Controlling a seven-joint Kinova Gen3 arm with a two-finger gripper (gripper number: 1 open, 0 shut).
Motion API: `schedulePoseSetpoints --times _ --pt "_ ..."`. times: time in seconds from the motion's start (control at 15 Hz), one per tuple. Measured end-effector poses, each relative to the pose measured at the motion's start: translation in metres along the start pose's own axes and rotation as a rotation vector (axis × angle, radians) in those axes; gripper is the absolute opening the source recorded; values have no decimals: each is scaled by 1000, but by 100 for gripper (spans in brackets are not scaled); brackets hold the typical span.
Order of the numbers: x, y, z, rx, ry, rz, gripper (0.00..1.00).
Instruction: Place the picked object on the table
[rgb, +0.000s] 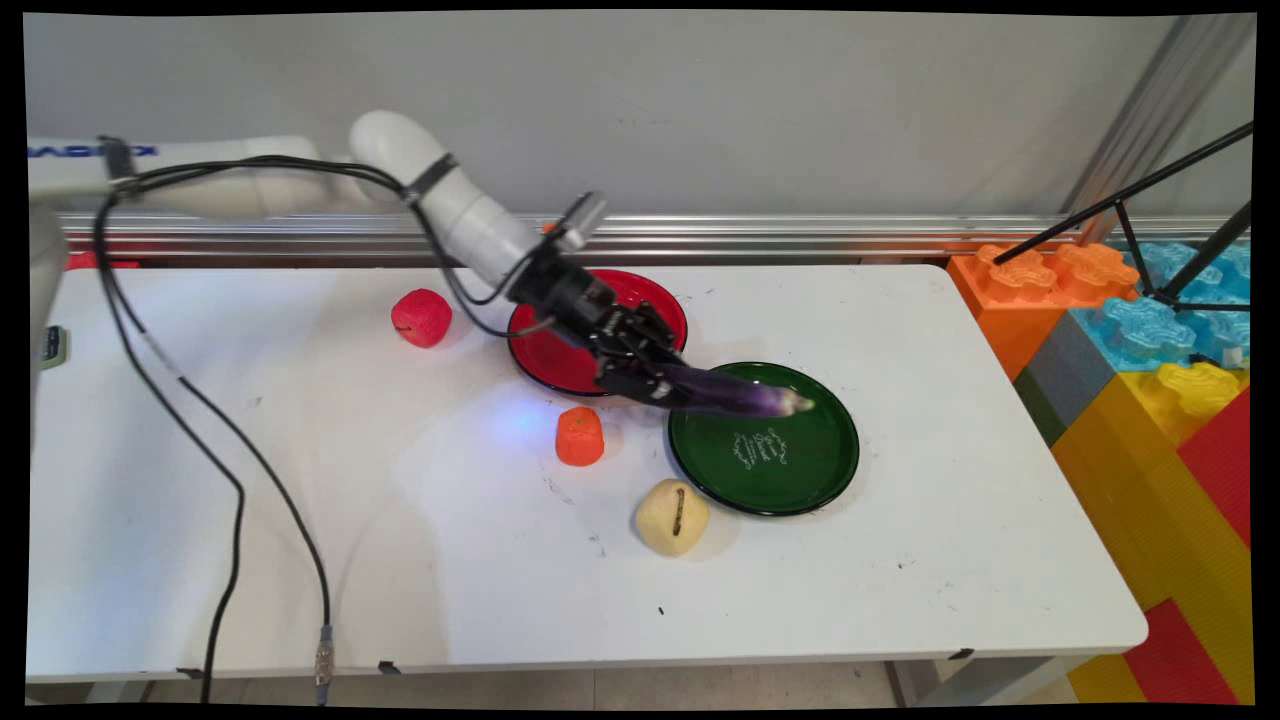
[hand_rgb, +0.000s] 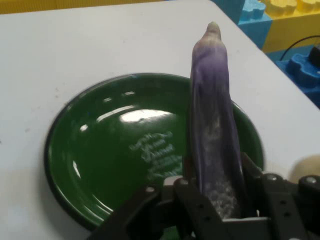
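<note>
My arm (rgb: 455, 205) reaches in from the table's far left edge, slanting down toward the middle of the table. My gripper (rgb: 650, 385) sits low over the tabletop, pointing toward the right edge, its fingers (hand_rgb: 260, 185) closed on something long held between them, lying lengthwise.

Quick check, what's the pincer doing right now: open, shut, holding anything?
Pincer: shut on the long purple eggplant, which sticks out over the round green plate.
</note>
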Motion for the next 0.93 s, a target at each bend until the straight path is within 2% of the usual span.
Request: schedulePoseSetpoints --times 0.53,0.93 --pt "-55 51 -67 -5 5 -36 0" --pt "-99 76 -107 -11 -9 -40 0"
